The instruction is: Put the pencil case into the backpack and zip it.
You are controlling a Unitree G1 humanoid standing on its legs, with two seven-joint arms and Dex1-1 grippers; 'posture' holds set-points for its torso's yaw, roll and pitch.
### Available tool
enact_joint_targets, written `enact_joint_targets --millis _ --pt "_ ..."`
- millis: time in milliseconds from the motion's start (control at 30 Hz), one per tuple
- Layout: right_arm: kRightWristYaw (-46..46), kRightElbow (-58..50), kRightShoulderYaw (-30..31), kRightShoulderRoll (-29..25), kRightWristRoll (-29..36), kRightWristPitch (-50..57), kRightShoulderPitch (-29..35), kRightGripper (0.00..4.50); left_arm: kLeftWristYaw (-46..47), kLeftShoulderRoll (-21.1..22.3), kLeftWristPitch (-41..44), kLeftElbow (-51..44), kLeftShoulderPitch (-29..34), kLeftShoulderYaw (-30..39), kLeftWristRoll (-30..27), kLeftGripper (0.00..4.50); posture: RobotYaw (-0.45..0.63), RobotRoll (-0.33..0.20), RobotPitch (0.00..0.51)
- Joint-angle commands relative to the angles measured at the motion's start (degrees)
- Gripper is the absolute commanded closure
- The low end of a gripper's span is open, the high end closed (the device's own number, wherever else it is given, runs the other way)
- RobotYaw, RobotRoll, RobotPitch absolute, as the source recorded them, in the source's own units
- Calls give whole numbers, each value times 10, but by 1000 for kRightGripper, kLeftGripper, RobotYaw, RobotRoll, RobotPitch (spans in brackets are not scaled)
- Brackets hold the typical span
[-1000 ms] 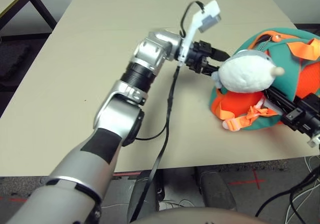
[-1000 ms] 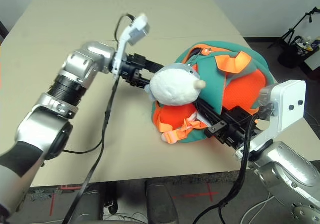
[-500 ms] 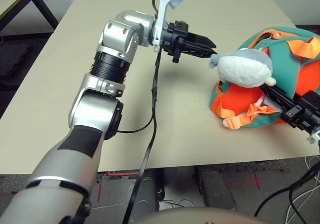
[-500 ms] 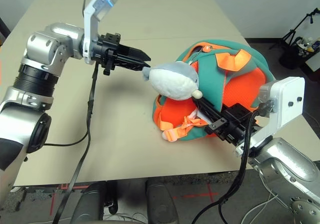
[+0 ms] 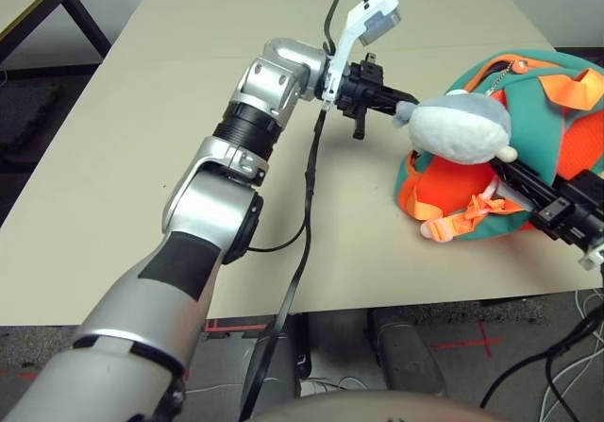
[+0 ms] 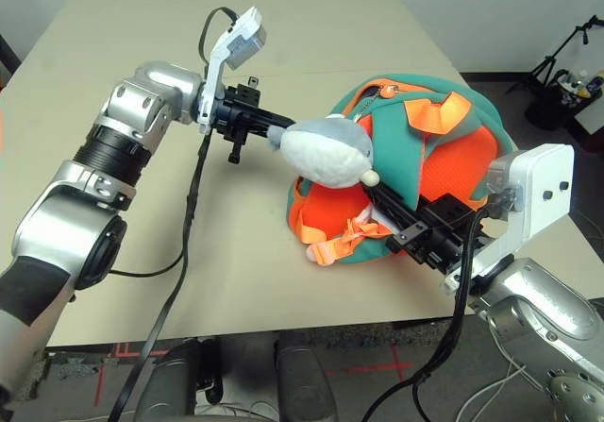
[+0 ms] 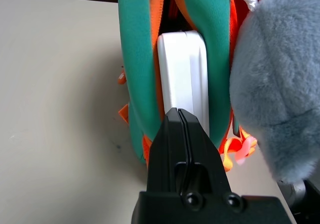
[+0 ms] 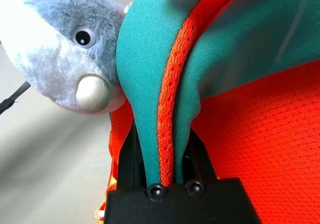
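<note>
The backpack lies on its side at the near right corner of the table, its plush shark facing the robot's right gripper. The white pencil case sits upright in the backpack's open mouth, between the teal walls and the orange zipper trim, partly in but with its near end showing (so it seems not fully seated).

The left gripper has its two black fingers pressed together with nothing between them, its tip at the case's near end, beside the shark's tail; closed like this it probably serves as a pusher to drive the case deeper.

The right gripper is clamped on a teal flap with orange trim on the side of the backpack nearest the robot, apparently to brace it and hold the mouth open. The zip is not yet closed.
</note>
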Motion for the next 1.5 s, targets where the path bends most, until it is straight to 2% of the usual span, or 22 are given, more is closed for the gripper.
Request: enact_joint_targets --millis 33,233,367,567,967,1233,1500 --pt "-1 -13 3 3 5 3 6 4314 -4 1 0 7 -20 13 -2 4500 -294 0 145" --pt "1 -11 7 4 2 3 5 4314 -15 12 19 -1 -34 23 -7 4500 -279 0 148" --pt "4 -7 10 4 1 3 1 4314 -31 16 48 -37 -20 14 -10 4500 -274 0 148" --pt "2 -6 16 4 1 4 -6 4314 -22 6 50 -59 7 4 -1 4500 -279 0 151" --pt "-10 -13 13 4 6 4 -6 4314 -8 -17 37 -44 19 -7 10 4500 -298 0 154" --pt "-14 -14 17 5 8 3 -8 4314 10 -45 25 -31 29 -18 17 4500 -300 0 157" --pt "-18 -13 29 8 6 2 -16 4314 46 -99 -7 11 28 -17 23 4500 -297 0 155"
